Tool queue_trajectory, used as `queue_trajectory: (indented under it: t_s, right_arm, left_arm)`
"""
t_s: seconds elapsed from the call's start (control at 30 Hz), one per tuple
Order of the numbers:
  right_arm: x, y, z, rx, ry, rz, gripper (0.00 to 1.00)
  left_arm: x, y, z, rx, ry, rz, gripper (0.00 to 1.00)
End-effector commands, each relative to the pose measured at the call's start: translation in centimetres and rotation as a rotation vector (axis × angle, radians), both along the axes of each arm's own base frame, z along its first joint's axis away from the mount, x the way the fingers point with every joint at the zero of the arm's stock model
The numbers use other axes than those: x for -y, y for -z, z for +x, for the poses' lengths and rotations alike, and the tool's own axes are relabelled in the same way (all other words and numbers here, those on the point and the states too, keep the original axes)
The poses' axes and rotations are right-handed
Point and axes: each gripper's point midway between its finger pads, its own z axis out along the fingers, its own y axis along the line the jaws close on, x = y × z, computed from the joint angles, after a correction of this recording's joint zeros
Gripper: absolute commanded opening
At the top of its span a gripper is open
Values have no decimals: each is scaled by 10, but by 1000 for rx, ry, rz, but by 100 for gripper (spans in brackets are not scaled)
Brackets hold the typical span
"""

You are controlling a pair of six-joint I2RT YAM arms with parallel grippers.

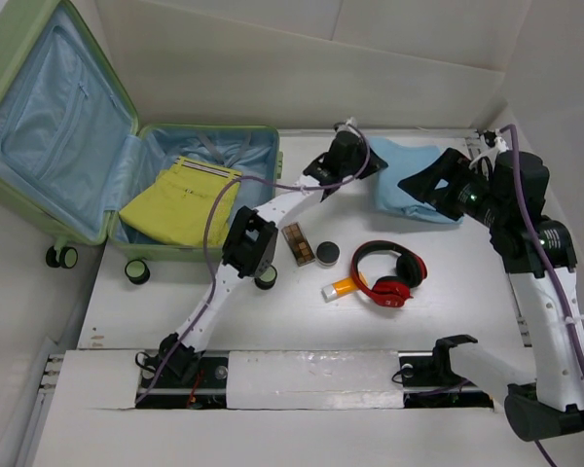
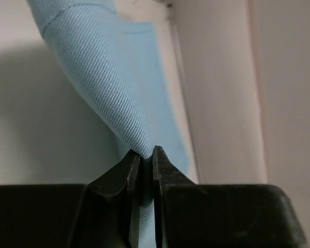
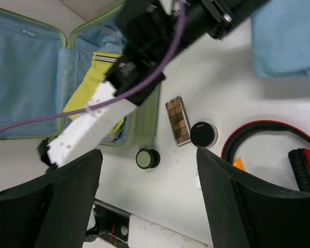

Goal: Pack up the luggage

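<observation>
Top external: we see the luggage (image 1: pixel 49 126) open, yellow garment (image 1: pixel 180 199) inside.
Left gripper (image 2: pixel 144 155) clamps blue cloth (image 2: pixel 98 77); right gripper (image 3: pixel 150 155) apart.

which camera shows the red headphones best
The top external view: the red headphones lie whole and uncovered there. The right wrist view cuts them off at its right edge. The left wrist view does not show them.

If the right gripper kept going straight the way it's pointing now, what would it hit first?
Probably the left arm. It crosses in front of the open right gripper, though depth is hard to judge from here.
</observation>
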Motion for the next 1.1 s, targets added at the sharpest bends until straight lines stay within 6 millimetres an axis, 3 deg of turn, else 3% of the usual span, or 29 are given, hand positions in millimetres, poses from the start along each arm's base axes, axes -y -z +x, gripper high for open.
queue_trajectory:
  t_s: [0.0,0.03,0.1,0.13,0.23,0.27,0.33,0.37,0.43,0.47,0.5,0.53,0.6,0.63,0.67,0.77,0.8,0.87,0.9,0.97,1.0,1.03,1.07]
  right_arm:
    - [-4,-12,-5,59,-23,11,79]
    - [-4,-7,-5,46,-23,9,79]
    - [1,-5,-5,52,-5,-3,79]
    - [3,-4,-6,54,5,-6,79]
    - [4,4,-5,34,7,-6,79]
    - [4,2,-3,44,7,-5,79]
    - [4,4,-2,44,3,0,79]
    - [2,1,-2,55,-9,6,79]
    - [-2,0,-1,52,-28,22,79]
    - [-2,0,-1,52,-28,22,79]
    - [-5,-3,-1,59,-38,36,79]
    - [-5,-4,1,58,-38,36,79]
    - [-5,-6,3,68,-38,37,79]
    - [-5,-6,3,68,-38,37,79]
    - [-5,-10,2,73,-36,46,79]
    - [-7,-12,5,84,-46,51,79]
    - [-10,-15,5,89,-56,64,79]
    - [-11,-13,6,80,-65,66,79]
    - [-13,-11,7,76,-70,78,79]
    - [-16,-14,7,87,-80,80,79]
    - [-17,-8,11,71,-77,86,79]
    - [-19,-10,10,80,-86,87,79]
    - [-21,-3,12,59,-94,88,79]
  left_arm:
    - [-52,-256,-1,427,-39,-274,0]
    - [-70,-281,-1,461,-42,-293,0]
    - [-94,-304,2,510,-57,-285,0]
    - [-122,-330,6,557,-87,-290,0]
    - [-164,-349,11,610,-101,-245,0]
    - [-199,-364,18,643,-142,-230,0]
    - [-231,-356,31,631,-161,-200,0]
    - [-264,-355,43,630,-180,-190,0]
    - [-297,-354,51,620,-180,-189,0]
    - [-313,-342,59,592,-190,-171,0]
    - [-344,-334,67,577,-222,-150,0]
    - [-359,-310,75,549,-239,-136,0]
    - [-386,-289,77,502,-273,-128,0]
    - [-412,-292,72,508,-304,-128,0]
    - [-423,-258,74,441,-330,-140,0]
    - [-458,-248,56,435,-379,-160,0]
    - [-467,-211,53,350,-405,-163,0]
    - [-493,-207,35,337,-459,-166,0]
    - [-500,-175,25,285,-481,-161,0]
    - [-520,-167,9,259,-537,-162,0]
    - [-524,-157,4,237,-550,-160,0]
    - [-522,-135,-5,183,-554,-150,0]
    - [-531,-132,-11,179,-584,-128,0]
